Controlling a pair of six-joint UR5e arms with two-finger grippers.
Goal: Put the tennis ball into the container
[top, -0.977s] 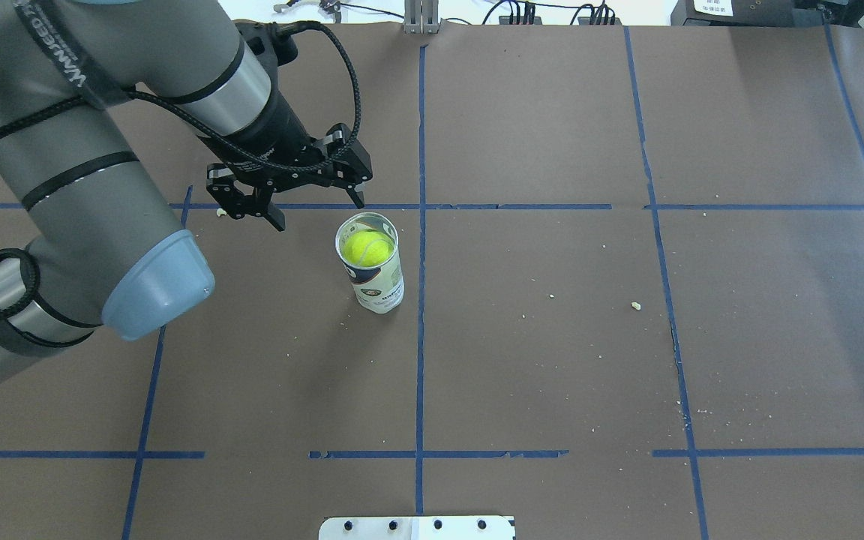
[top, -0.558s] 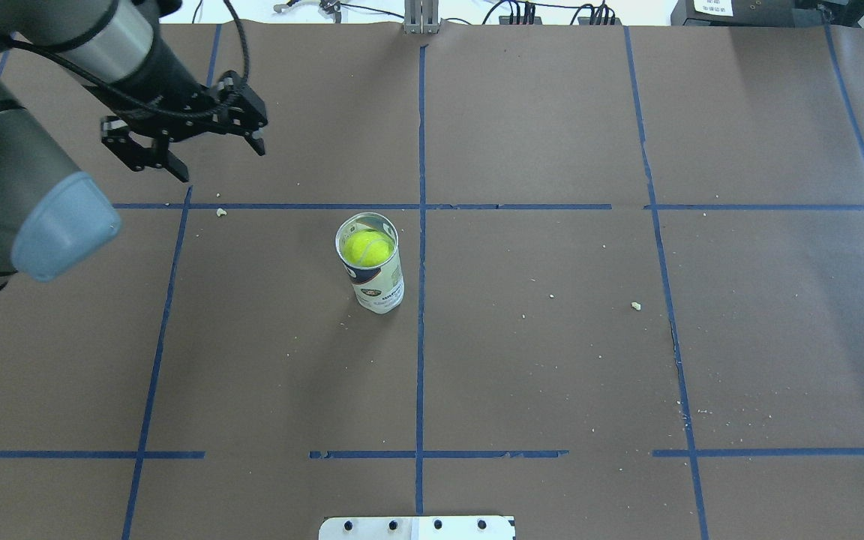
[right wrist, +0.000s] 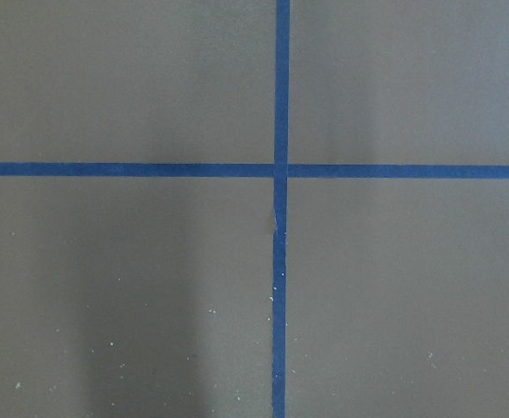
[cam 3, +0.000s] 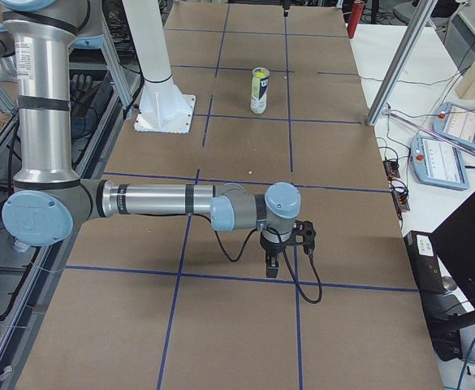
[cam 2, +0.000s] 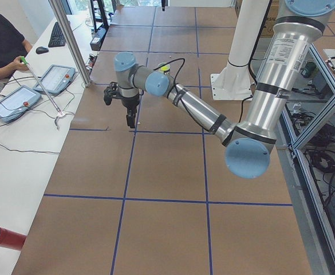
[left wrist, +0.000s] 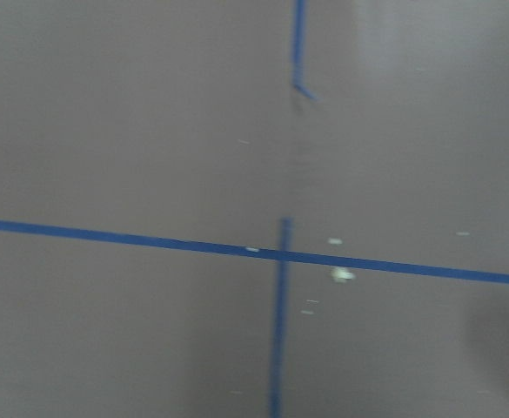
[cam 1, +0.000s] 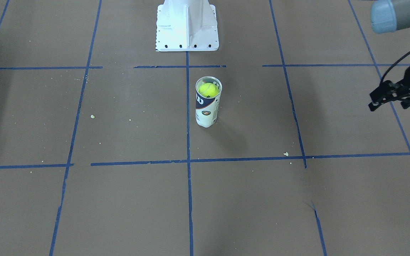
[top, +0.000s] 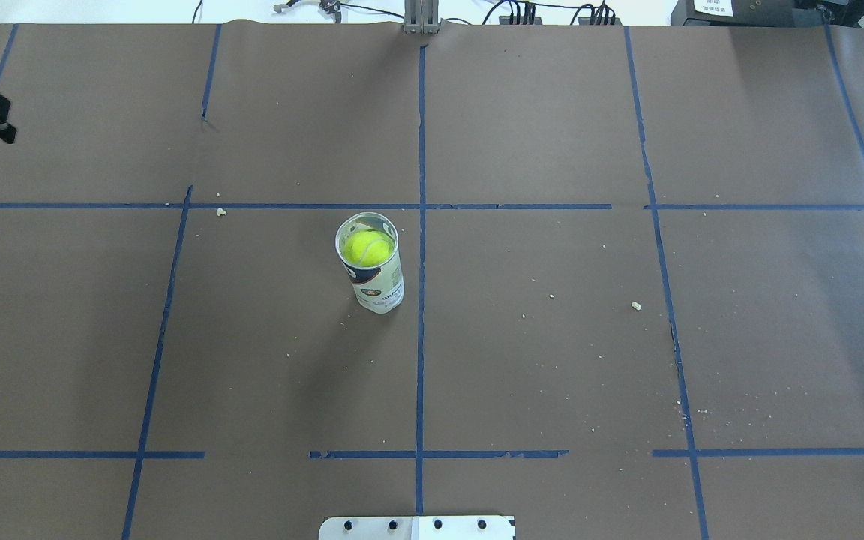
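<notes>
- At the middle of the table (top: 552, 360), the container (top: 379, 289) stands upright, with the tennis ball (top: 368, 249) inside it near the rim.
- The navy-and-white label's lettering is too small to read.
- The left gripper (cam 1: 402, 99) is spread wide and empty, partly cut off by the frame edge.
- The right gripper (cam 3: 288, 256): cannot tell its spread.

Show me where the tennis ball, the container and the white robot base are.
tennis ball (top: 367, 248): overhead view, its fuzzy top.
container (top: 381, 291): overhead view, its printed label.
white robot base (cam 1: 187, 25): front-facing view, its middle.
</notes>
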